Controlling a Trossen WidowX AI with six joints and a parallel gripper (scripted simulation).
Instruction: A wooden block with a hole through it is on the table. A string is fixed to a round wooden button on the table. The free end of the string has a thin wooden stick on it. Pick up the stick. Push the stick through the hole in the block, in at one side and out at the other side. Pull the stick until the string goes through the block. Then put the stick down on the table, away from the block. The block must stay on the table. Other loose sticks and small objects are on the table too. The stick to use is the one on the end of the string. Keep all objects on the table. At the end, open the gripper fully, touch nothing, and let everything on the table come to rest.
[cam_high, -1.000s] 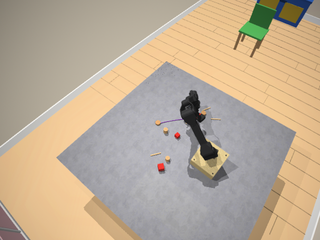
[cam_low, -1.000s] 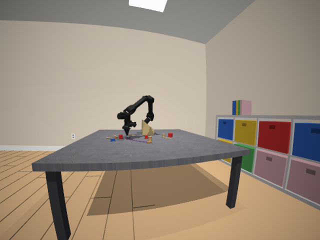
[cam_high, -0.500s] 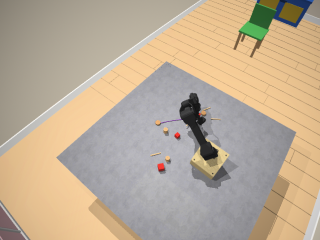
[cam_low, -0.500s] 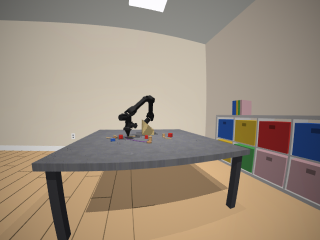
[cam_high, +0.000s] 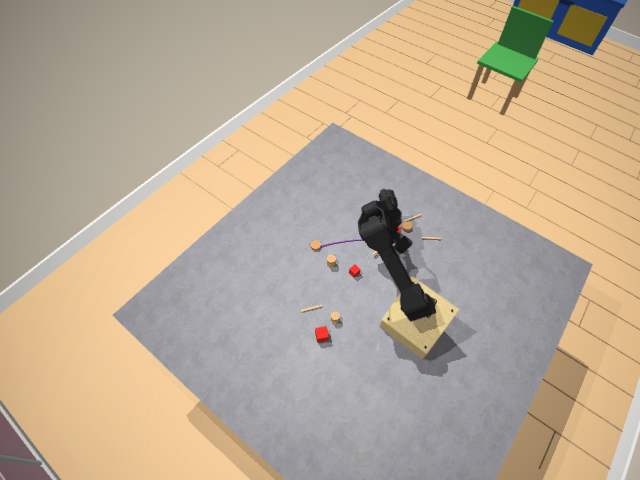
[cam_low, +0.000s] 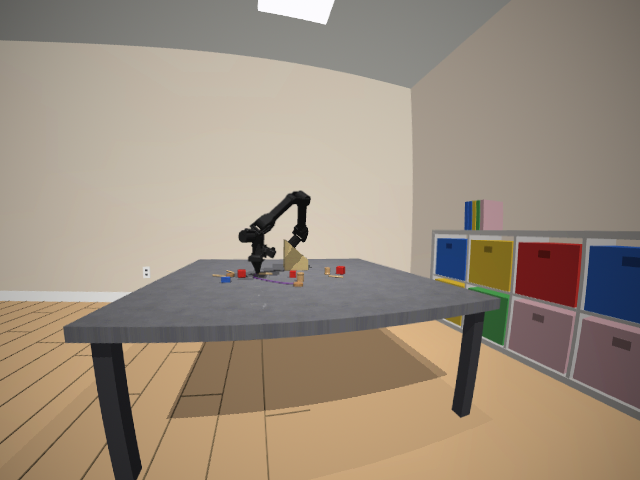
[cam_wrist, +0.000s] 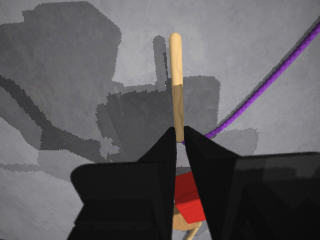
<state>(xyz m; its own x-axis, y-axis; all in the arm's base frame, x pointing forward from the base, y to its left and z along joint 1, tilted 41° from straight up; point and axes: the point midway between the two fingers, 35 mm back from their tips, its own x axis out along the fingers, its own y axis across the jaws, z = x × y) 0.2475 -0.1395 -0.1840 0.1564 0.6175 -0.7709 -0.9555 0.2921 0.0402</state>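
Observation:
My gripper (cam_wrist: 179, 131) (cam_low: 257, 273) is shut on the string's stick (cam_wrist: 177, 75) (cam_high: 375, 253) (cam_low: 266, 273) at its string end. The stick points away from the fingers, low over the table; its shadow lies beside it. The purple string (cam_wrist: 270, 80) (cam_high: 341, 241) (cam_low: 273, 280) curves to the round wooden button (cam_high: 315, 245) (cam_low: 298, 284). The arm hides the fingertips in the top view. A large tan wooden piece (cam_high: 403, 333) (cam_low: 296, 261) is at the arm's base. I cannot make out a hole in any block.
A red cube (cam_wrist: 187, 192) (cam_low: 241, 273) lies behind the fingers, near a wooden disc (cam_high: 407, 226) and two loose sticks. A blue block (cam_low: 225, 279) is left of the gripper. Another red cube (cam_high: 354, 270) and a wooden cylinder (cam_high: 331, 260) lie between button and base.

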